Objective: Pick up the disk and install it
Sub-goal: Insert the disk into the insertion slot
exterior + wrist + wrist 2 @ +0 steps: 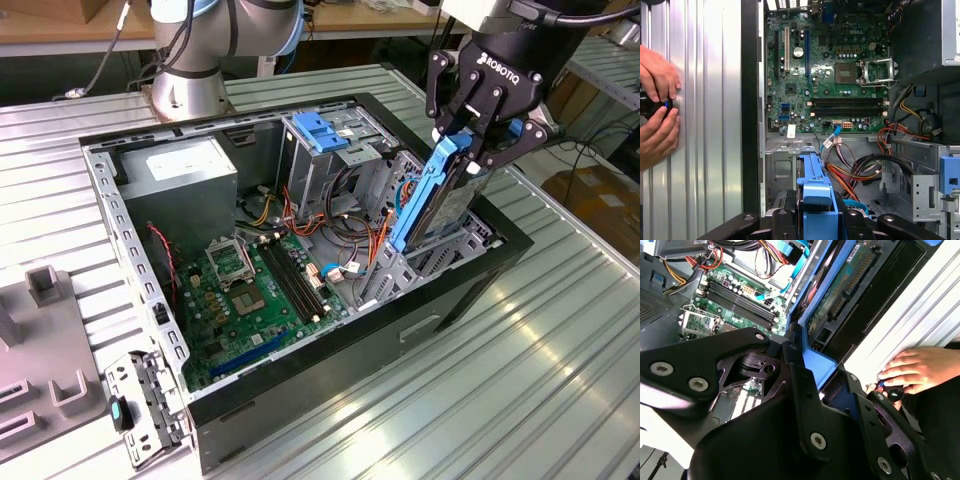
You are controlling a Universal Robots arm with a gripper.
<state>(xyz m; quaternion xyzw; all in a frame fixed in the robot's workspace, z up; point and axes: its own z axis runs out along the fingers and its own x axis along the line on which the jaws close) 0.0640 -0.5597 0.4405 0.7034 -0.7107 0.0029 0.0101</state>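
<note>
Pickup looks done: the gripper has its fingers clamped on the disk, which is tilted with its lower end at the drive bay on the exterior view's right of the open computer case, so seating it is still left.

Colour-wise it's blue on grey: the silver metal disk has a bright blue plastic carrier rail, same shade as the flat blue plastic latch plate, and the matte black gripper has pale silver screw heads. Inside the black-rimmed grey steel computer case there's a dark green motherboard with black memory slots and one blue slot, a tangle of red, orange, yellow and black wires, and a grey metal power supply box with a white sticker. The silver ribbed metal desk is all straight parallel grooves.
</note>
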